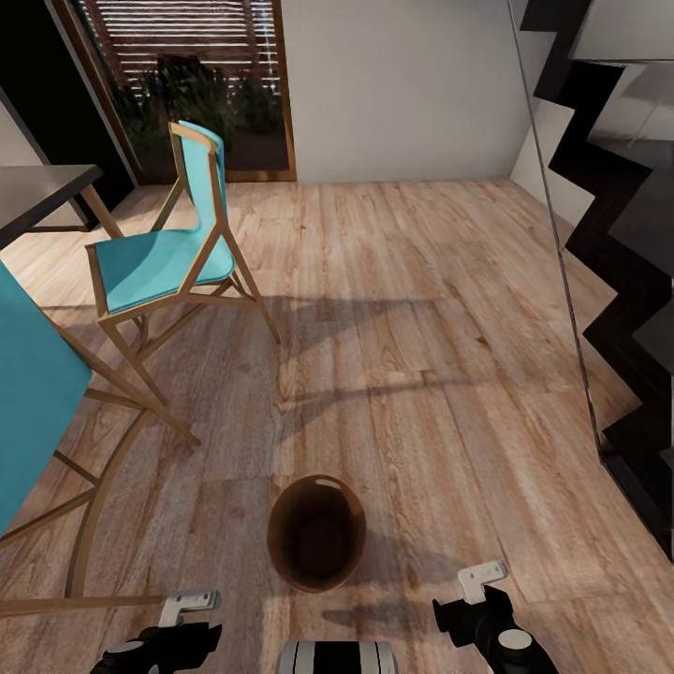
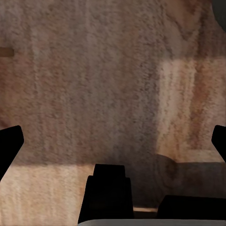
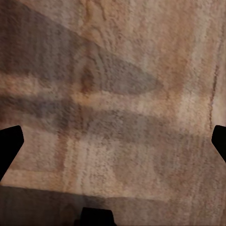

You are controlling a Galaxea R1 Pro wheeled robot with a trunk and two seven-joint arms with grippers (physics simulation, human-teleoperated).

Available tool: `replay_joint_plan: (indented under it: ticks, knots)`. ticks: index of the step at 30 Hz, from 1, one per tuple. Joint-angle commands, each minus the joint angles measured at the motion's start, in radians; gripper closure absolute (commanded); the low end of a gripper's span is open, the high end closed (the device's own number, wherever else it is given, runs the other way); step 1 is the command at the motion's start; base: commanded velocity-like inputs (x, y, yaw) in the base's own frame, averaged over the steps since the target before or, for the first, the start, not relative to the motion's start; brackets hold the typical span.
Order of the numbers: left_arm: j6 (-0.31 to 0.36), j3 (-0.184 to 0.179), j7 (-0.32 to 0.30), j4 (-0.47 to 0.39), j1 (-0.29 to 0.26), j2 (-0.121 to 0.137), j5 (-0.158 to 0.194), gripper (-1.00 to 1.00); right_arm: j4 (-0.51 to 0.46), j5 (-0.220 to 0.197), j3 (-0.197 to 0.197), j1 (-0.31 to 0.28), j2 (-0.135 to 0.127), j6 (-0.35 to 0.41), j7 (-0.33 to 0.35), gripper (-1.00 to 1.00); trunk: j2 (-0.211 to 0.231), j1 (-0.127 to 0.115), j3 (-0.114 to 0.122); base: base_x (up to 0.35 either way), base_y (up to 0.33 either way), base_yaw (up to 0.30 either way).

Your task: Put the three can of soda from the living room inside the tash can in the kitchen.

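We stand just behind the tash can (image 1: 316, 534), its inside looking empty; both end effectors, left (image 2: 113, 141) and right (image 3: 113, 141), spread apart, carry nothing, so every soda can likely remains to fetch.

The brown tash can (image 1: 316, 534) stands upright on the light wood floor (image 1: 421, 309), its dark inside open to view, between the left gripper (image 1: 187, 607) and the right gripper (image 1: 482, 580) low in the view. Two turquoise chairs (image 1: 173, 257) with wooden frames stand to the left, beside a dark surface (image 1: 37, 192). A black zigzag stair edge (image 1: 618, 262) runs down the right side.
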Motion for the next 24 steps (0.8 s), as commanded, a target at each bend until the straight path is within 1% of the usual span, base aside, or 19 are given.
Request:
replay_joint_plan:
  ticks: [1,9,13,17,18,19,21,24]
  knots:
    - [0.000,0.000,0.000,0.000,0.000,0.000,0.000,-1.00,0.000,0.000,0.000,0.000,-0.001,-0.001,0.000,-1.00,0.000,0.000,0.000,0.000,0.000,0.000]
    - [0.000,-0.001,-0.001,-0.001,0.000,-0.001,0.000,-1.00,0.000,-0.002,0.000,0.000,0.000,0.003,-0.001,-1.00,0.000,0.000,0.000,0.000,0.000,0.000]
    - [0.000,-0.001,-0.001,-0.001,0.000,-0.001,0.000,-1.00,-0.004,0.003,-0.001,0.000,0.000,0.041,-0.017,-1.00,0.000,0.000,0.000,0.000,0.000,0.000]
    - [-0.001,0.005,-0.002,-0.002,0.000,0.000,0.002,-1.00,-0.087,-0.003,0.000,0.000,0.005,0.066,-0.017,-1.00,0.000,0.000,0.000,0.000,0.000,0.000]
    - [-0.001,0.007,-0.002,-0.003,0.001,0.001,0.003,-1.00,-0.103,-0.004,0.001,-0.003,0.009,0.078,-0.015,-1.00,0.000,0.000,0.000,0.000,0.000,0.000]
    - [-0.010,0.007,-0.002,-0.002,0.001,0.002,0.002,-1.00,-0.122,-0.006,0.002,-0.032,0.046,0.123,-0.004,-1.00,0.000,0.000,0.000,0.000,0.000,0.000]
    - [-0.019,0.006,-0.003,-0.001,0.000,0.002,0.001,-1.00,-0.127,-0.006,0.003,-0.048,0.067,0.144,0.008,-1.00,0.000,0.000,0.000,0.000,0.000,0.000]
    - [-0.026,0.008,-0.002,0.001,0.000,0.002,0.002,-1.00,-0.131,-0.007,0.003,-0.061,0.088,0.160,0.028,-1.00,0.000,0.000,0.000,0.000,0.000,0.000]
